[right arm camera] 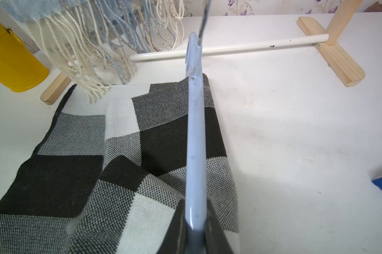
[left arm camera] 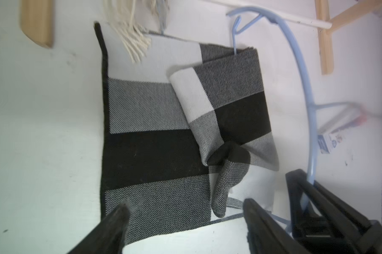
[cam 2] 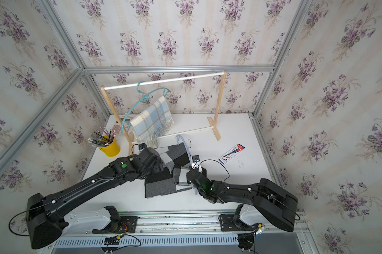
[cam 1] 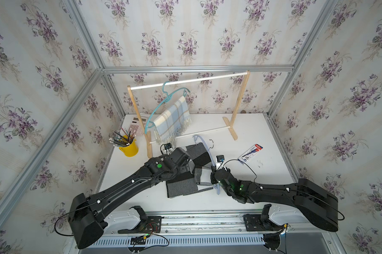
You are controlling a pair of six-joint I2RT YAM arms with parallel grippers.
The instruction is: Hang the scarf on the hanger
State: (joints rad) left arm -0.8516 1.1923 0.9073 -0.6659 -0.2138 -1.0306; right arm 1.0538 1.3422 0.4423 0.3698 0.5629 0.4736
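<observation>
On the white table (cam 1: 277,140) the checked scarf (left arm camera: 154,140) lies folded over on itself directly beneath and ahead of the left gripper (left arm camera: 186,202), the nearer one, whose jaws are held wide apart with nothing between them. The pale blue hanger (right arm camera: 195,140), through which one scarf fold appears threaded, runs lengthwise straight away from the right gripper (right arm camera: 195,228), which is clamped on its near end.
</observation>
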